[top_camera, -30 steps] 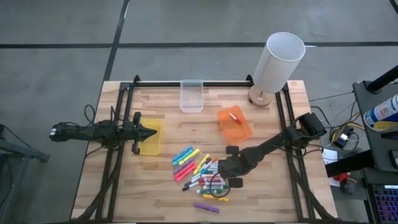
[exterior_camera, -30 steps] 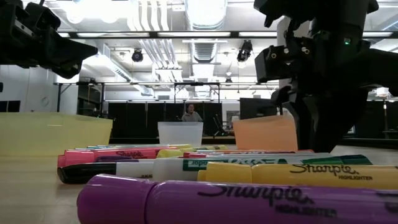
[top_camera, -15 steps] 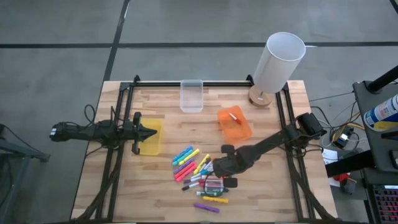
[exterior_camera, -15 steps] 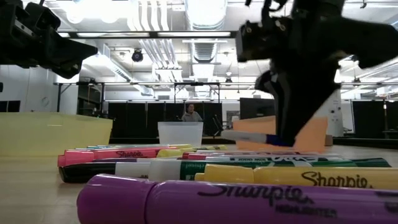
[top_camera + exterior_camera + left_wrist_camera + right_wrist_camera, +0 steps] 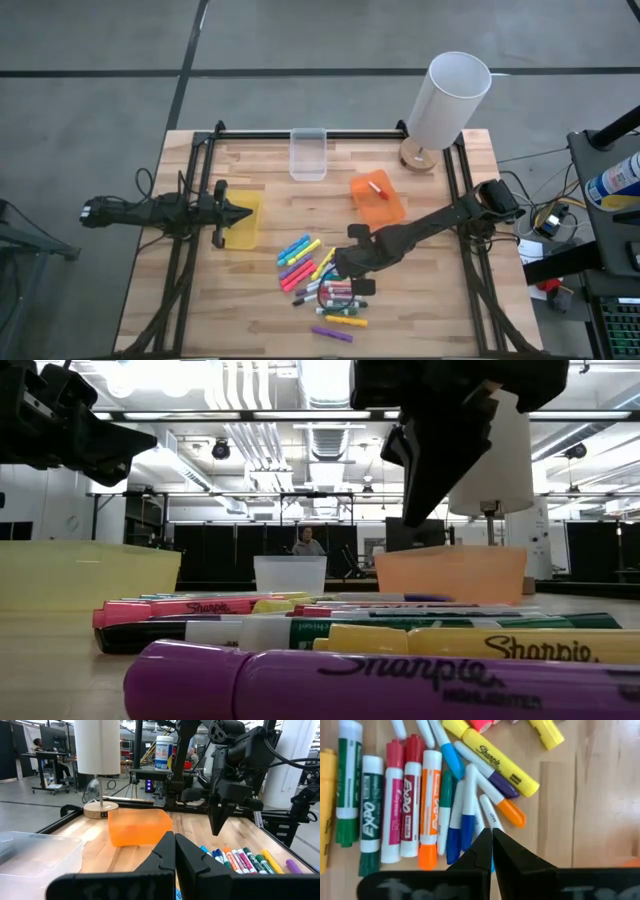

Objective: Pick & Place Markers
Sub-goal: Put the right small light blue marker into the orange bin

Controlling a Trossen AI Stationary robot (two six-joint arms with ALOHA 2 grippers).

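Right hand [image 5: 345, 271], fingers pressed together and empty, hangs just above the markers [image 5: 322, 281] heaped on the table [image 5: 420, 310].

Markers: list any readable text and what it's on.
"Sharpie HIGHLIGHTER": purple highlighter, low view.
"Sharpie HIGHLIGHTER": yellow highlighter, low view.
"Sharpie": pink highlighter, low view.
"Sharpie": long yellow highlighter, right wrist view.
"EXPO": green, red and orange markers, right wrist view.
Bottle label, left wrist view: too blurred.
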